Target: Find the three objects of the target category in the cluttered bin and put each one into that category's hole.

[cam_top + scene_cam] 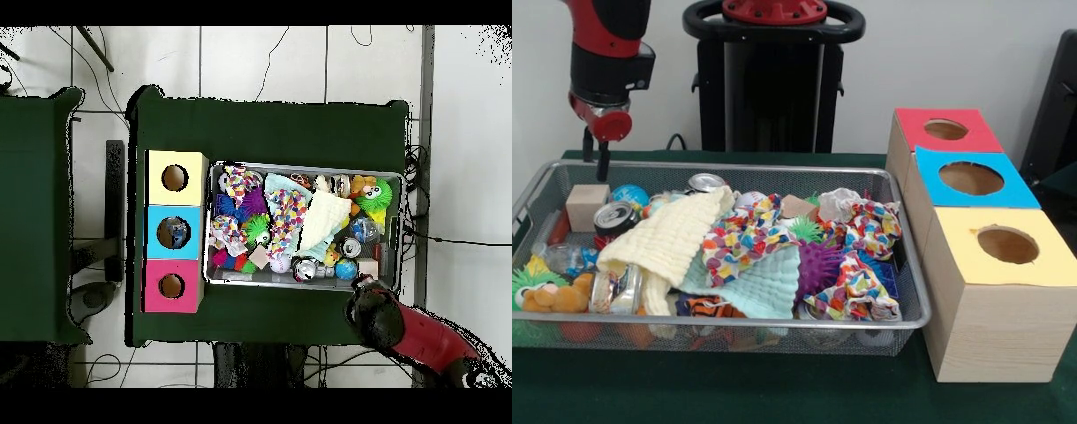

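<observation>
While the red-and-black end effector (595,157) hangs behind the silver wire-mesh bin's (900,323) back corner, gripper open and empty, the clutter lies forward of that corner.

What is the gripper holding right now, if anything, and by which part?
Nothing. The gripper hangs above the far corner of the wire bin, with nothing between its fingers.

even, soft indoor light, bright on the white wall (936,53); faint shadows under the wooden boxes (993,265); cans (614,216) glint slightly.
</observation>
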